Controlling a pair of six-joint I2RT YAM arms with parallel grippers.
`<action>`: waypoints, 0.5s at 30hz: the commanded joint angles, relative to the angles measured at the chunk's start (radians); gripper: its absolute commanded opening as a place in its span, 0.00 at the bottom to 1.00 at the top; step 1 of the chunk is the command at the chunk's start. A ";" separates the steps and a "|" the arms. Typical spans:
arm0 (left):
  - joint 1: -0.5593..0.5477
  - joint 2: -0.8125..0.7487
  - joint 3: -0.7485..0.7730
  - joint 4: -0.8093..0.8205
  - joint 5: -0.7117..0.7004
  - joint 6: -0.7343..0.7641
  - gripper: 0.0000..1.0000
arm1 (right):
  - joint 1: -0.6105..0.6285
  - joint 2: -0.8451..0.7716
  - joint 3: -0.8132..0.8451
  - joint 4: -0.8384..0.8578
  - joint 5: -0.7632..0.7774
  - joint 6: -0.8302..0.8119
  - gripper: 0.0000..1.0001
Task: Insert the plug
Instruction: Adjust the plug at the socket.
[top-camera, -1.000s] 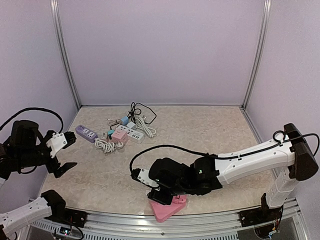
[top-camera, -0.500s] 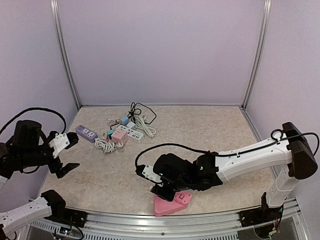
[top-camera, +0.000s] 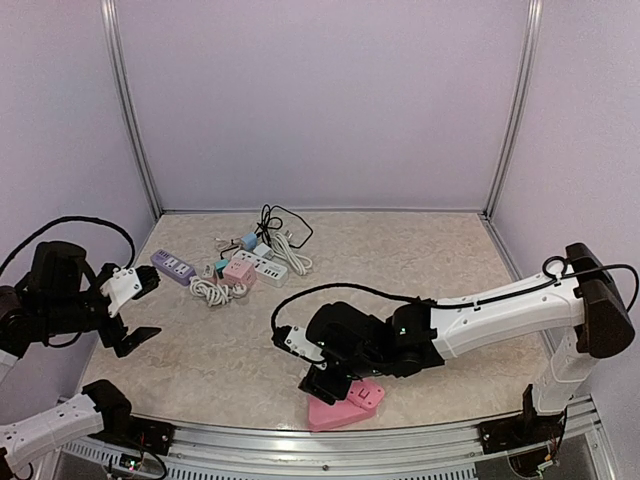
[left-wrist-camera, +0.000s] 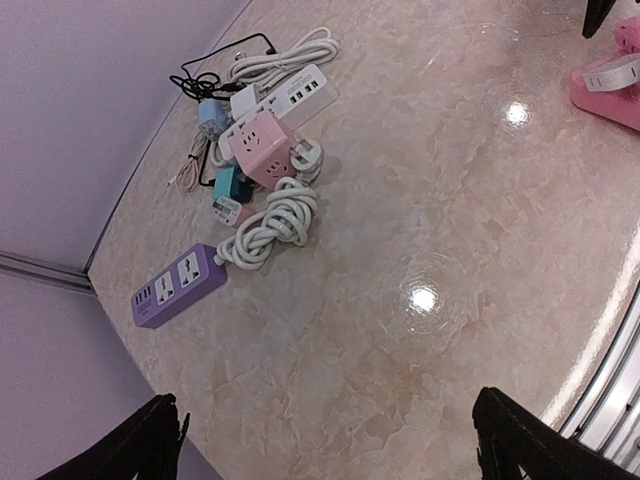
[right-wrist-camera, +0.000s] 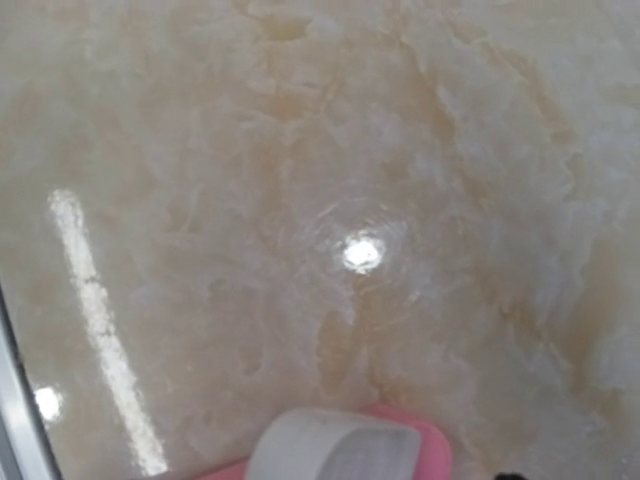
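Observation:
A pink wedge-shaped power strip (top-camera: 348, 406) lies at the front edge of the table. It also shows at the right edge of the left wrist view (left-wrist-camera: 612, 88), with a white band across it. My right gripper (top-camera: 322, 383) hangs right over its left end; I cannot see how the jaws stand. The right wrist view shows only the strip's pink edge (right-wrist-camera: 432, 450) and the white band (right-wrist-camera: 335, 448) at the bottom. My left gripper (top-camera: 132, 310) is open and empty, raised at the far left. Its fingertips (left-wrist-camera: 150, 445) frame bare table. No loose plug can be singled out.
A pile sits at the back left: a purple strip (left-wrist-camera: 178, 285), a pink cube socket (left-wrist-camera: 262, 150), a white strip (left-wrist-camera: 292, 93), a coiled white cable (left-wrist-camera: 275, 220), small teal (left-wrist-camera: 232, 185) and blue (left-wrist-camera: 208, 112) plugs and a black cord (top-camera: 283, 222). A metal rail (top-camera: 300, 440) runs along the front edge.
The right gripper has shifted slightly over the pink strip, and the strip has turned and slid a little to the right. The left arm has barely moved.

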 joint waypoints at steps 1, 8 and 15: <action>0.007 0.006 -0.012 0.010 0.016 -0.007 0.99 | 0.018 0.027 0.042 -0.075 0.070 0.036 0.69; 0.007 0.010 -0.012 0.008 0.044 -0.005 0.99 | 0.024 0.045 0.063 -0.121 0.107 0.050 0.64; 0.007 0.015 -0.014 0.008 0.050 -0.004 0.99 | 0.060 0.050 0.065 -0.133 0.147 0.051 0.69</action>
